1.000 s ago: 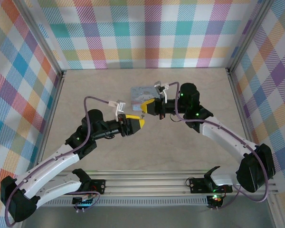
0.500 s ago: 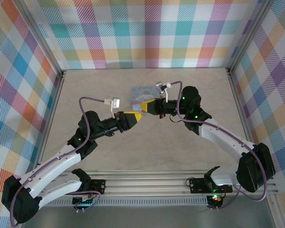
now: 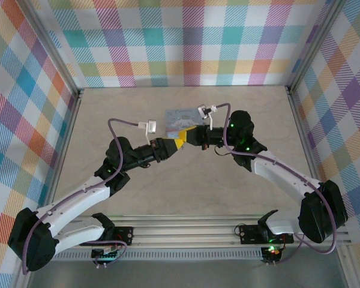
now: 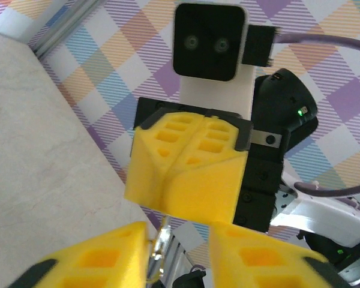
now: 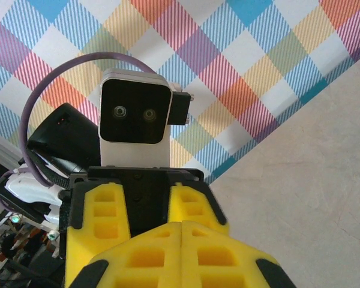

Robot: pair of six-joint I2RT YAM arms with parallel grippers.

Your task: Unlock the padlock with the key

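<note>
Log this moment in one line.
left hand: jaws slightly apart, thin metal piece between them | right hand: shut | both hands: tips meeting near tin

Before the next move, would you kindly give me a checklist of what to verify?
1. The right gripper is shut, fingers pressed together: ok.
2. The left gripper has its jaws apart, with a thin metal piece between them: ok.
3. That metal piece is the key: cannot tell.
4. The padlock is held and lined up: cannot tell.
5. Both grippers clear the tin behind them: cannot tell.
</note>
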